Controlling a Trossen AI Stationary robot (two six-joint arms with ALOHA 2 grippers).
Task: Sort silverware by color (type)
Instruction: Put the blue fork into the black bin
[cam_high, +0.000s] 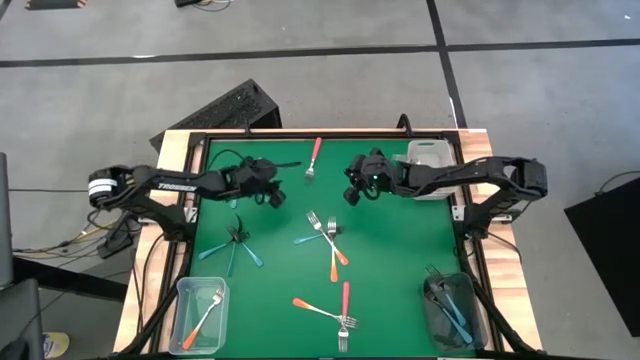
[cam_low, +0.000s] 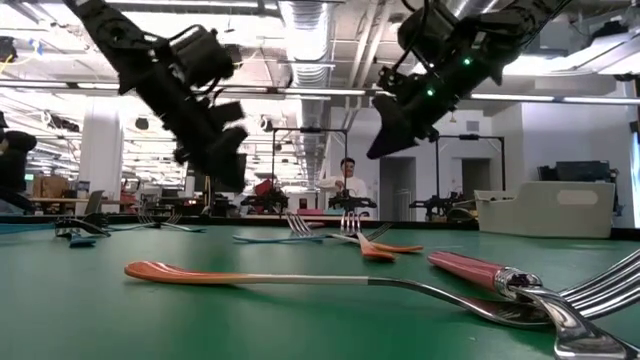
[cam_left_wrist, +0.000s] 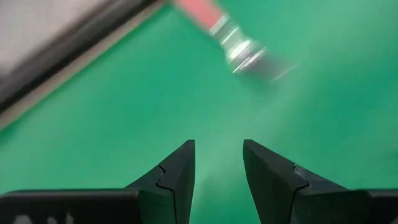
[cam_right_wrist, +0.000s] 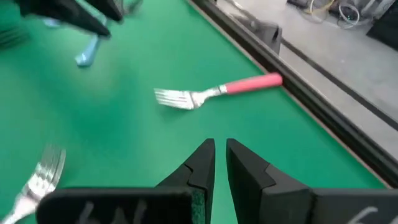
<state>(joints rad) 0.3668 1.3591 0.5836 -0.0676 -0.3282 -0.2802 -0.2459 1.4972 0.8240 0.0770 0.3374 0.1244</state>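
Left tool (cam_high: 284, 197) beside pink fork (cam_high: 314, 157)

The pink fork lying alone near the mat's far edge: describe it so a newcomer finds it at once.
Start at the green mat and go to its far edge, between the two arms. The pink fork lies there by itself, handle toward the edge, tines pointing inward. Unlike the other loose forks, it touches no other fork.

The flat felt-like surface (cam_high: 390, 280) is plain deep green, framed by a pale wooden border (cam_high: 170, 150). A slim plastic-handled fork with a pink-red handle (cam_high: 315, 155) has silver metal tines, like the orange-handled forks (cam_high: 335, 262) and light-blue-handled forks (cam_high: 250, 255). The clear plastic bins (cam_high: 200, 315) are colourless. Both arms are dark, near black.
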